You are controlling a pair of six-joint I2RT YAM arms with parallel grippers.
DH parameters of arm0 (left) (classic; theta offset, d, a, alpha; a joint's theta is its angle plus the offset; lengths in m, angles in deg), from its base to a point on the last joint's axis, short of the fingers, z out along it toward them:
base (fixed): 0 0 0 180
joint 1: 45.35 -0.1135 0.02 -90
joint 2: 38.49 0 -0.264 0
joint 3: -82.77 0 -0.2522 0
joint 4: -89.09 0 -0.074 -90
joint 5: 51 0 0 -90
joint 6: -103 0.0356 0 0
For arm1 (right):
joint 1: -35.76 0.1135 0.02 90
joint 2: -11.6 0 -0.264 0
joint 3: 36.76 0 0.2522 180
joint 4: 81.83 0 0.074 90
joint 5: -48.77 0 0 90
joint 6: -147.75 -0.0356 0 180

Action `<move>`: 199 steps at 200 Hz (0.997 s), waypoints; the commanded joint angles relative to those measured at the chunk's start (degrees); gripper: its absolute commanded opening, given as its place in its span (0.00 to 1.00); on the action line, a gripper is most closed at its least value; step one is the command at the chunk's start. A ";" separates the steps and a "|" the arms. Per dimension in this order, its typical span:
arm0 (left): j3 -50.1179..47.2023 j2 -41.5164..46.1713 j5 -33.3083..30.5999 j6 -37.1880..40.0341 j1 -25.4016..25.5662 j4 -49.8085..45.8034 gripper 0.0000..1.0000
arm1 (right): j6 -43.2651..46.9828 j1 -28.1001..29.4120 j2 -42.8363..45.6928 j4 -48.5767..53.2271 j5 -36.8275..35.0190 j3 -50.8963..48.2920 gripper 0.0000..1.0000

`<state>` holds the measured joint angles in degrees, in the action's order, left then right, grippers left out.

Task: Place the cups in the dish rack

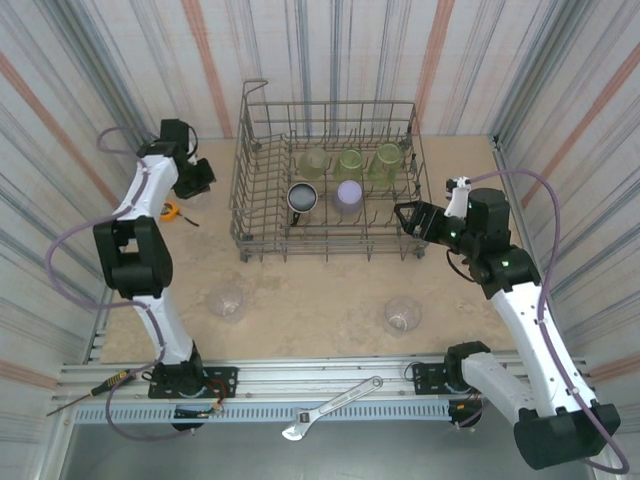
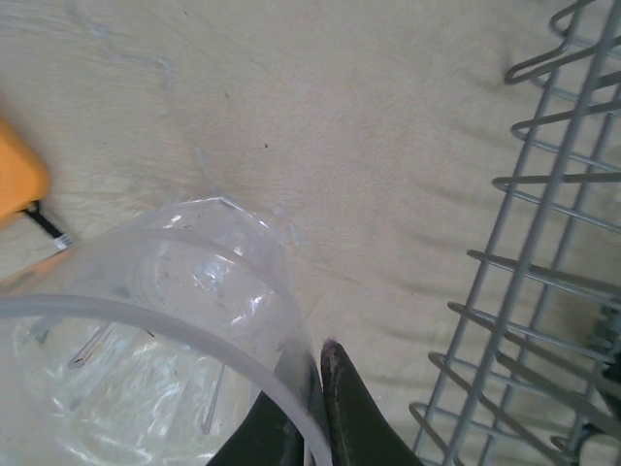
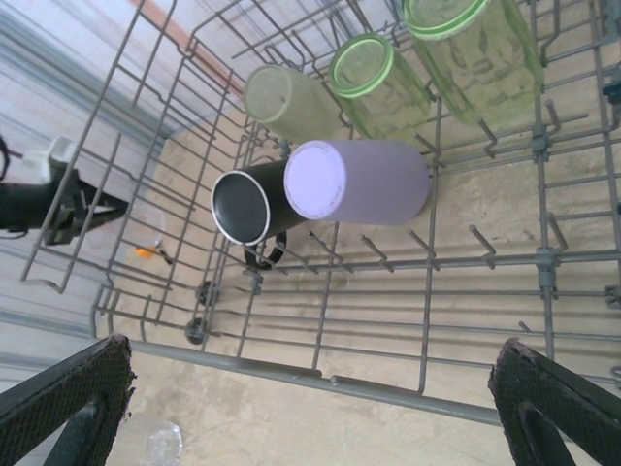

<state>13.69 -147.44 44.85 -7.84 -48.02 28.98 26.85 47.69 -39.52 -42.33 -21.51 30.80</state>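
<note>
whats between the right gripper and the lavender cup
The rack wall and a row of tines, between gripper and cup; right wrist view.

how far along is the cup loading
Done: five cups in the grey wire dish rack: three translucent yellow-green tumblers, a black cup, a pale lavender cup. In hand: the left gripper pinches a clear plastic tumbler by its rim. To go: two clear tumblers on the table; the right gripper is open.
</note>
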 commanded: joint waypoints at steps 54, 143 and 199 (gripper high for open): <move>-8.26 12.28 10.19 1.31 -1.20 8.78 0.00 | -2.62 3.52 -2.84 -1.71 -1.07 3.24 0.99; -17.55 25.06 15.41 0.71 -3.27 21.34 0.00 | -5.60 6.67 -7.72 -5.66 -0.77 3.96 0.99; -22.50 26.58 30.61 -6.77 -7.27 33.98 0.00 | -6.64 9.92 -12.02 -7.13 -1.10 5.91 0.99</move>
<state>-6.90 -122.89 65.83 -10.44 -53.99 53.65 21.70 56.21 -49.46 -48.08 -21.97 33.71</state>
